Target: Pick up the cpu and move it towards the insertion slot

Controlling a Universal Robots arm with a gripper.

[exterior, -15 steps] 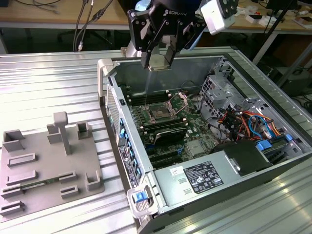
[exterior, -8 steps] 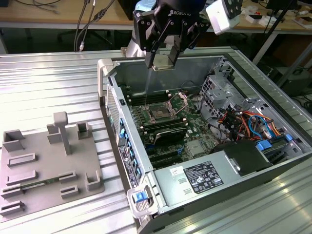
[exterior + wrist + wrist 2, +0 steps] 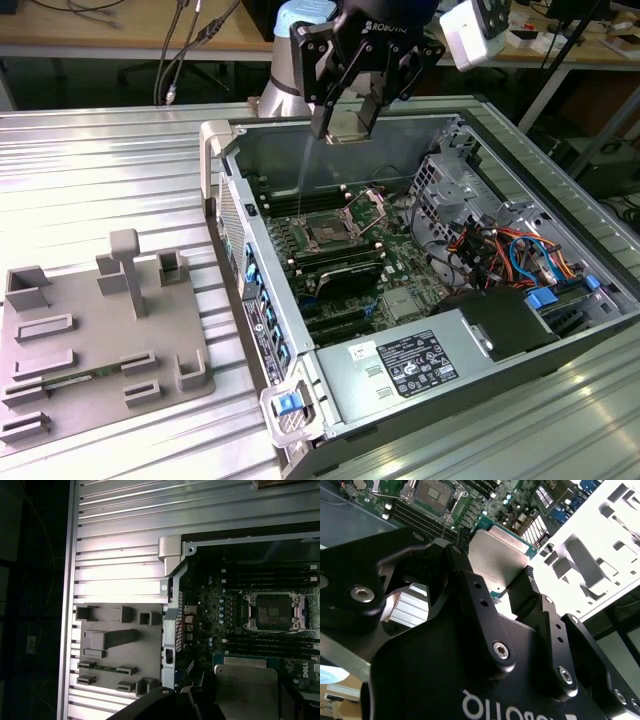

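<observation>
My black gripper [image 3: 347, 122] hangs high over the open computer case, shut on the cpu [image 3: 346, 125], a flat silvery square held by its edges. In the second wrist view the cpu [image 3: 500, 555] sits between the two black fingers [image 3: 527, 585]. The insertion slot [image 3: 330, 232] lies below and nearer the camera on the green board, a dark square socket in a silver frame with its clamp plate [image 3: 366, 205] swung up. In the first wrist view the cpu [image 3: 247, 692] hovers off to one side of the insertion slot [image 3: 272, 611]. The socket also shows beyond the fingers [image 3: 432, 492].
A grey plastic tray [image 3: 70, 345] with raised blocks lies on the ribbed metal table at the exterior view's left. The case walls [image 3: 225, 175] ring the board. Long black memory slots [image 3: 340, 262], a power supply [image 3: 410, 365] and bundled cables [image 3: 495, 245] crowd the case.
</observation>
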